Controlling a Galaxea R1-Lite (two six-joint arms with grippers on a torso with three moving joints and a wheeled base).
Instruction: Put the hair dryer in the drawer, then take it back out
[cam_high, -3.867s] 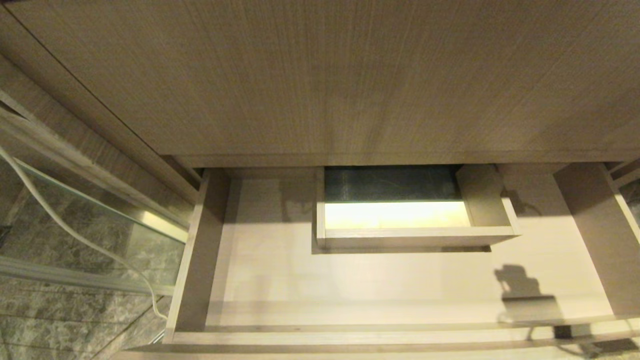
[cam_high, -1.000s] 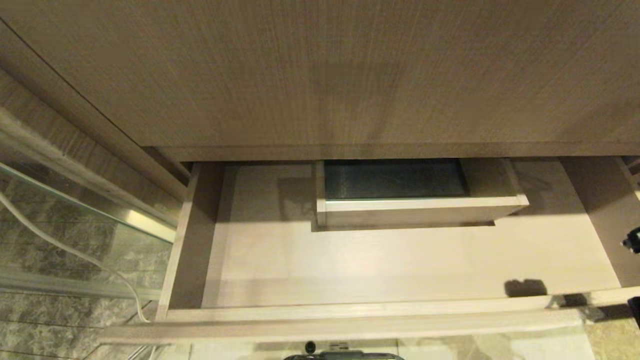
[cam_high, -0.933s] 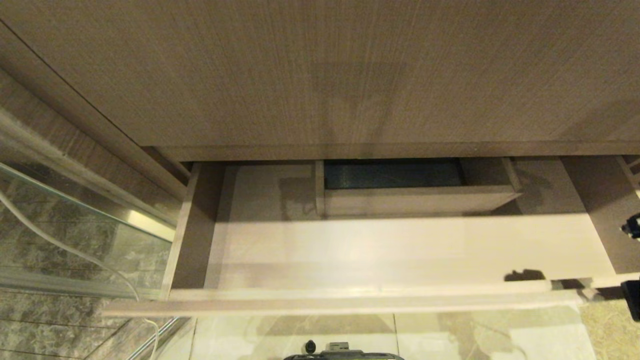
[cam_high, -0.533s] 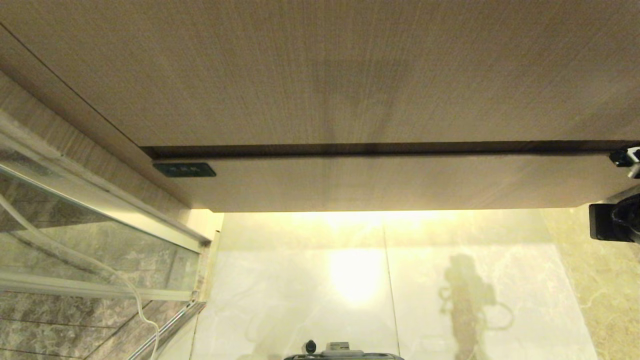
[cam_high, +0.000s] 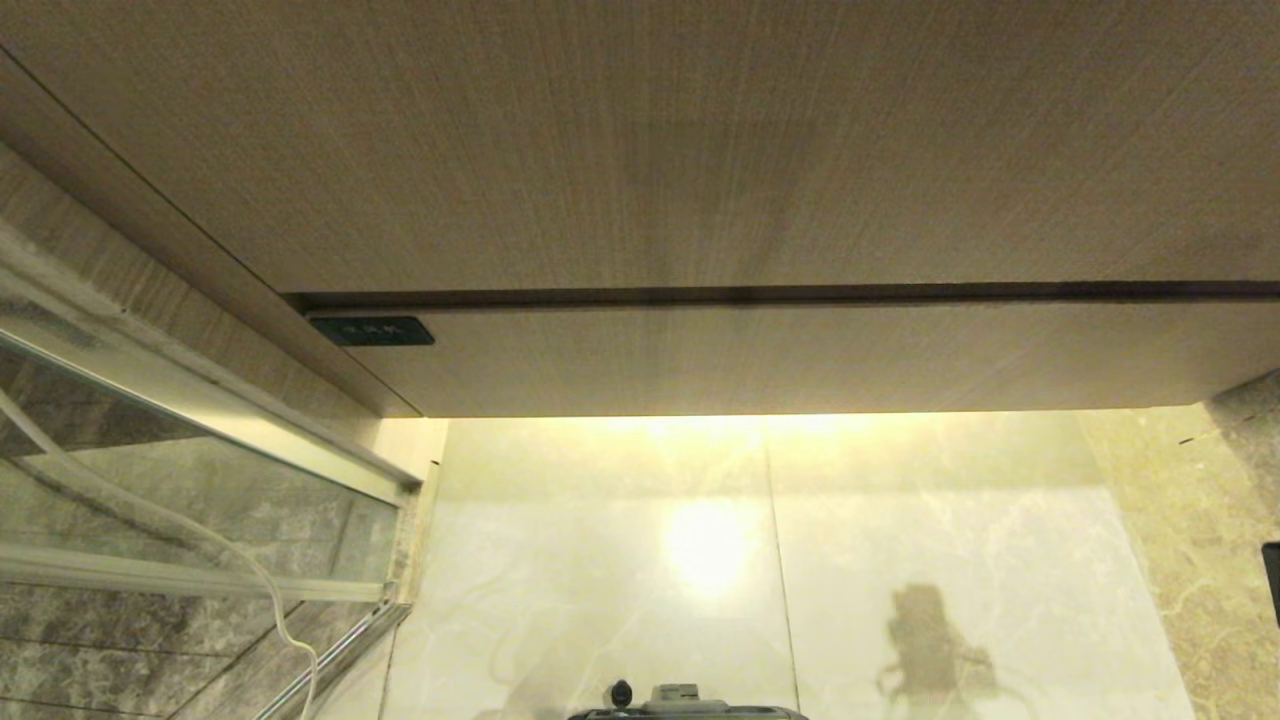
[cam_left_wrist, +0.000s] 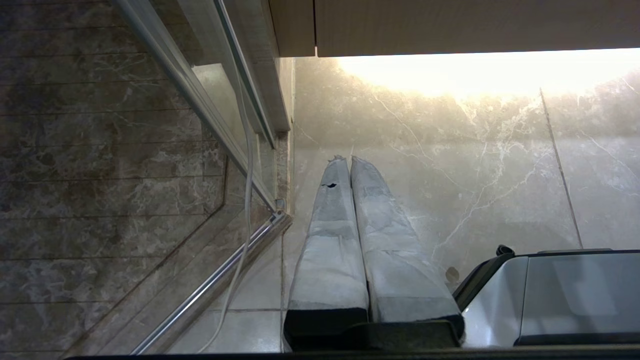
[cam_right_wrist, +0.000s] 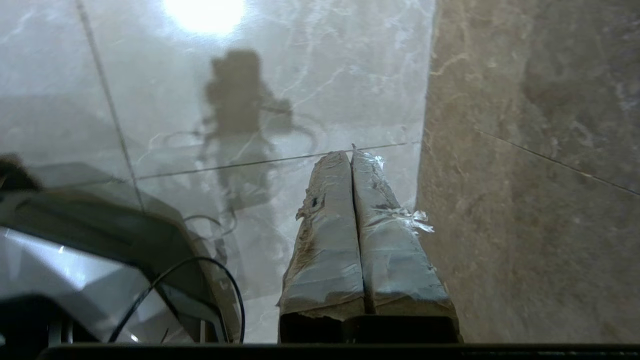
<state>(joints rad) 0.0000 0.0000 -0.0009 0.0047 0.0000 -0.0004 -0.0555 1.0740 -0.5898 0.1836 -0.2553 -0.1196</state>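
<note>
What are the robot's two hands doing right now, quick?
Left end effector: closed, holding nothing, pointing at the floor.
Right end effector: closed, holding nothing, over the floor.

- A warm yellow glow spills from under the closed drawer (cam_high: 780, 360) onto the marble floor (cam_high: 600, 580), brightest along the drawer's lower edge.
- A round glare spot (cam_high: 705, 545) sits on the glossy floor tiles; the same hot spot burns out at the edge of the right wrist view.
- A dark, soft-edged shadow (cam_high: 935, 640) of the robot's arm lies on the floor.
- The wood panel (cam_high: 640, 140) above stays dim and evenly lit.
- In the left wrist view the strip under the drawer is overexposed to near white.
- The glass panel (cam_high: 180, 500) to the left looks murky and dark.
</note>
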